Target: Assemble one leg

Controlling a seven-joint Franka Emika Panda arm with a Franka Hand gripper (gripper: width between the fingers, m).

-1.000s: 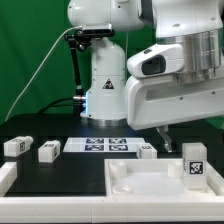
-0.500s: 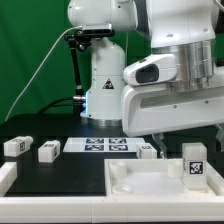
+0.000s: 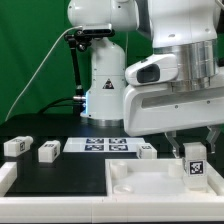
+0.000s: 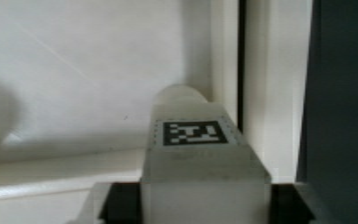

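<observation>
In the exterior view, the gripper (image 3: 193, 147) is closed on the upright leg's (image 3: 194, 168) top, one finger on either side. The leg stands on the white tray (image 3: 130, 182) near the edge at the exterior view's right. Three more legs (image 3: 47, 152) lie well apart on the black desk (image 3: 70, 170).

In the wrist view, the tagged leg (image 4: 195, 135) fills the space between the fingers (image 4: 115, 202). A tray edge (image 4: 243, 70) runs just beside it.

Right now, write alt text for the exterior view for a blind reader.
A white robot arm's closed fingers grip an upright tagged leg standing on a white tray-like piece. Three similar blocks and the marker board lie on the black table behind.
</observation>
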